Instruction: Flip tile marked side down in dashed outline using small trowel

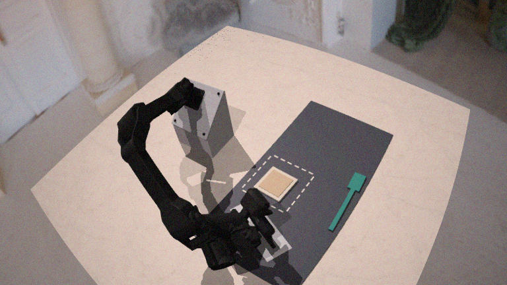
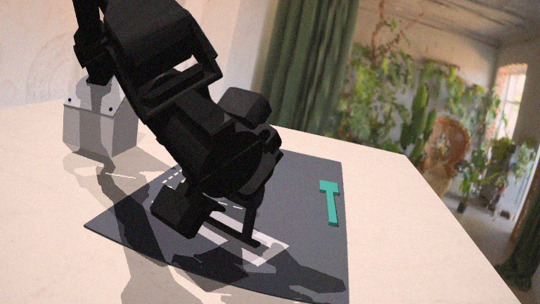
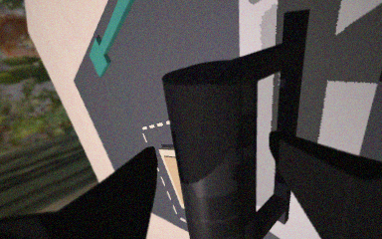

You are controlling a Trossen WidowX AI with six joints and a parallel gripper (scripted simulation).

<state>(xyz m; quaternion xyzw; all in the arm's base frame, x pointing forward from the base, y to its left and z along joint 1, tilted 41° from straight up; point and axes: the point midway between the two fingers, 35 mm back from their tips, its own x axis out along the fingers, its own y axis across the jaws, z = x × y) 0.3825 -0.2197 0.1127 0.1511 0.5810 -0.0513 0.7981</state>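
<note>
The tile (image 1: 274,182) (image 3: 172,171) lies flat on the mat (image 1: 336,136) (image 2: 306,236) (image 3: 199,30), inside the dashed outline (image 3: 145,128). Its plain tan face with a cream border is up; its underside is hidden. The trowel (image 1: 282,241) (image 2: 274,242) (image 3: 350,115) has a pale grey blade and a black bracketed handle. Its blade appears to rest flat on the mat beside the tile, not on it. My gripper (image 1: 244,231) (image 2: 235,177) (image 3: 212,146) is open, with a fingertip standing off on each side of the round handle in the wrist view.
A teal flat tool (image 1: 356,181) (image 2: 328,187) (image 3: 99,60) lies along the mat's far long edge. A grey box (image 1: 224,128) (image 2: 125,125) stands on the table beneath the arm's base. The table (image 1: 418,147) (image 2: 398,245) surrounds the mat.
</note>
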